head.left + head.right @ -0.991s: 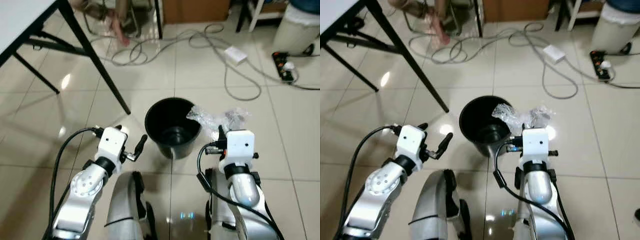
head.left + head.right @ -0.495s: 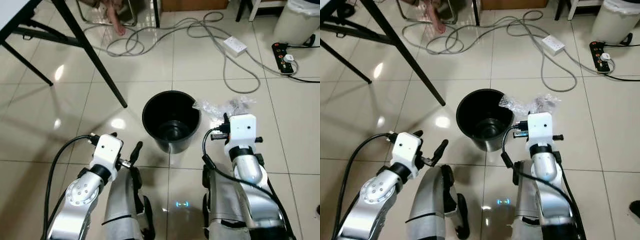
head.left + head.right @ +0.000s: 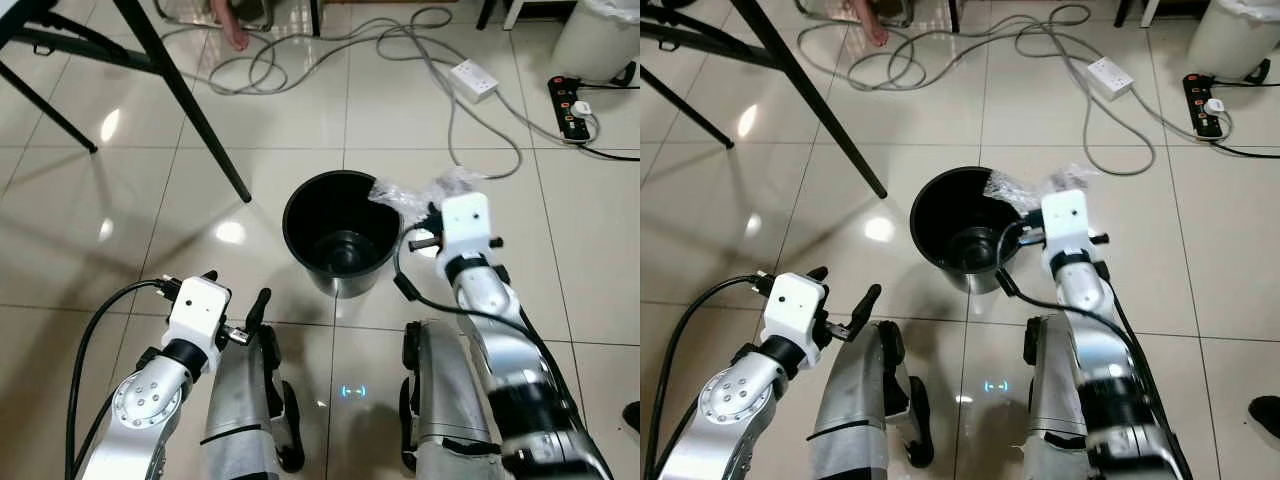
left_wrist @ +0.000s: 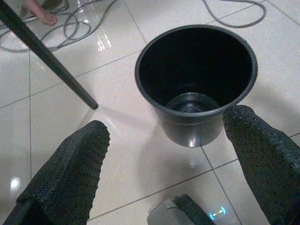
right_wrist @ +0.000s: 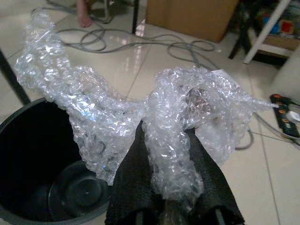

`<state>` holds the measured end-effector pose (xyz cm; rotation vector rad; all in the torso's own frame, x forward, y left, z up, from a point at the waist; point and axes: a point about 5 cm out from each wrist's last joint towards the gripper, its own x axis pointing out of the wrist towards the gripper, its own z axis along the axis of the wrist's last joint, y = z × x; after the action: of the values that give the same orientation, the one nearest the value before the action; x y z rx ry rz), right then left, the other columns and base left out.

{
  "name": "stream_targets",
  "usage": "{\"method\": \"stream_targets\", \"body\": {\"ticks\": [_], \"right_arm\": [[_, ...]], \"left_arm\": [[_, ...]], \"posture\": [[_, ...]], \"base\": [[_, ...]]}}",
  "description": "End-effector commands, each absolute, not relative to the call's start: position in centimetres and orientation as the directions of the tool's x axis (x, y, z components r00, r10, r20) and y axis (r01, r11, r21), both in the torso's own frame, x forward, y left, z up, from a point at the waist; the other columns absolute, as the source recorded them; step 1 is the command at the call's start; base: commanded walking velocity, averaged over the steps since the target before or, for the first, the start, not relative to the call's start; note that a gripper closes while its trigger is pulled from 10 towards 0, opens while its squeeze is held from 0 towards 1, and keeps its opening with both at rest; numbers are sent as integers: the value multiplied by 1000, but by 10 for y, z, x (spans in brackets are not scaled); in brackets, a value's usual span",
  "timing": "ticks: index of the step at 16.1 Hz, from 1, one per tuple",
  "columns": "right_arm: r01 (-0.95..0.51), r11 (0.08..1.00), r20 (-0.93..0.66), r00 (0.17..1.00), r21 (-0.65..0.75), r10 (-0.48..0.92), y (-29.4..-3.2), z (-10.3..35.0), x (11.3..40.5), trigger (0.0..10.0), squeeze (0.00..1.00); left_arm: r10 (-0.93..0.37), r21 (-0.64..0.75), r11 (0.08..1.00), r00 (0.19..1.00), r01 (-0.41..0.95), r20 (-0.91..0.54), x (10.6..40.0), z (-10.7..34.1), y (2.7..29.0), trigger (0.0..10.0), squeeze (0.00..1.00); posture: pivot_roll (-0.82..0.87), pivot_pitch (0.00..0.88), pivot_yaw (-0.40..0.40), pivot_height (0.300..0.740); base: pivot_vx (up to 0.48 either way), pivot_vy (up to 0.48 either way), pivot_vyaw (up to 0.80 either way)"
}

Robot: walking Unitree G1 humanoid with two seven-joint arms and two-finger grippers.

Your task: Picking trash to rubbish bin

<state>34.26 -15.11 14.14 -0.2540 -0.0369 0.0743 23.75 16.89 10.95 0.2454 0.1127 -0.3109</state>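
Observation:
A black round bin (image 3: 341,235) stands on the tiled floor straight ahead, with nothing lying in it. My right gripper (image 3: 432,215) is shut on a crumpled piece of clear bubble wrap (image 5: 154,122), held just past the bin's right rim. One end of the bubble wrap (image 3: 397,198) hangs over the rim. The two black fingers (image 5: 201,187) pinch the wrap between them. My left gripper (image 3: 262,305) is open, low at the front left of the bin, and its two fingers (image 4: 70,173) frame the bin (image 4: 197,84).
A black table leg (image 3: 185,100) slants to the floor left of the bin. Grey cables (image 3: 420,60) and power strips (image 3: 570,105) lie behind. A person's bare foot (image 3: 233,38) shows at the top, and a white bin (image 3: 590,40) stands at the top right. My own legs fill the bottom.
The camera has tilted down and drawn nearer. My right gripper has carried the bubble wrap forward and left, over the bin's rim. My left arm has dropped back and lower.

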Motion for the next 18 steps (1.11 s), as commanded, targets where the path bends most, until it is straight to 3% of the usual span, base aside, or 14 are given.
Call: {"method": "stream_targets", "body": {"ticks": [1, 7, 15, 18], "right_arm": [[-92, 965, 17, 995, -245, 99, -147, 138, 345, 10000, 0], [-115, 969, 29, 992, -220, 124, -139, 143, 366, 10000, 0], [-212, 967, 27, 976, -139, 218, -79, 150, 381, 10000, 0], [-228, 962, 31, 972, -148, 235, -71, 148, 380, 10000, 0]], "left_arm": [[-254, 239, 927, 952, 289, -168, 231, 108, 178, 10000, 0], [-238, 244, 929, 953, 280, -188, 224, 107, 182, 10000, 0], [-212, 257, 931, 958, 258, -193, 219, 108, 184, 10000, 0], [-204, 259, 932, 958, 253, -201, 217, 107, 185, 10000, 0]], "posture": [[108, 392, 114, 562], [128, 400, 112, 562], [153, 398, 94, 562], [153, 399, 91, 562]], "base": [[0, 0, 0], [0, 0, 0], [0, 0, 0], [0, 0, 0]]}}
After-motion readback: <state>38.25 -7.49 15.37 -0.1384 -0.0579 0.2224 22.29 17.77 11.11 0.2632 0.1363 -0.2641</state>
